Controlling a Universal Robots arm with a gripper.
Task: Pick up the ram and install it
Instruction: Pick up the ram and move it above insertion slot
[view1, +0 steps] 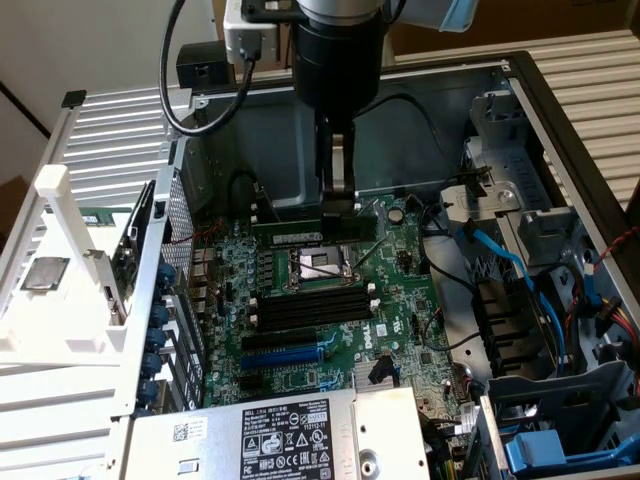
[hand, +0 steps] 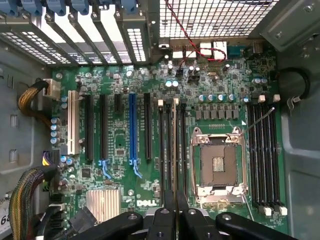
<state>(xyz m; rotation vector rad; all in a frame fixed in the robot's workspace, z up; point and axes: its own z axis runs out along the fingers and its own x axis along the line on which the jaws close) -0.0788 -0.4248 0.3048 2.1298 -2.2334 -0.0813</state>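
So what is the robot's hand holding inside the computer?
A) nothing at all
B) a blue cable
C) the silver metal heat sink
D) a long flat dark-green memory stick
D: the hand is shut on the long, flat, dark-green ram stick with its small white label, holding it just over the green motherboard.

**Green and black, with a streak of blue**

The green motherboard (hand: 120, 145) bears black memory slots (hand: 265, 155) with white end clips (hand: 265, 211), a blue expansion slot (hand: 132, 125) and a silver ribbed heatsink (hand: 102, 204). The cables (view1: 505, 262) are of several colours, the case (view1: 270, 140) grey, the ram (view1: 290, 233) dark green, the gripper (view1: 338, 208) black.
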